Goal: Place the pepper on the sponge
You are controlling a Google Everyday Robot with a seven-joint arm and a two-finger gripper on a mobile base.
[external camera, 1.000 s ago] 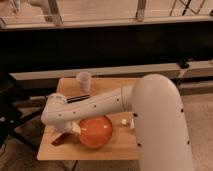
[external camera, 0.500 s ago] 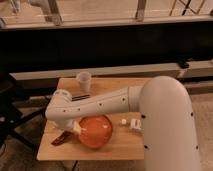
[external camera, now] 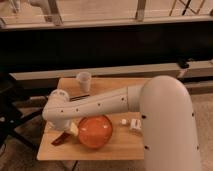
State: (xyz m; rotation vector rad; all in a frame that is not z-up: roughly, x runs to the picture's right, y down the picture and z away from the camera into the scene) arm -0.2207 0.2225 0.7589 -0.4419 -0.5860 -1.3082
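Observation:
The pepper, slim and dark red, lies near the table's front left, just left of the orange bowl. My gripper reaches down from the white wrist to a spot right above the pepper's upper end, between it and the bowl's rim. Whether it touches the pepper I cannot tell. The sponge shows just under my gripper; my arm covers the middle of the table.
A pale cup stands at the back of the wooden table. A dark bar peeks out behind my arm. Two small white pieces lie right of the bowl. A black stand is left of the table.
My wrist has risen slightly and shifted right, and the big arm body has swung rightwards. The pepper and bowl stay where they were.

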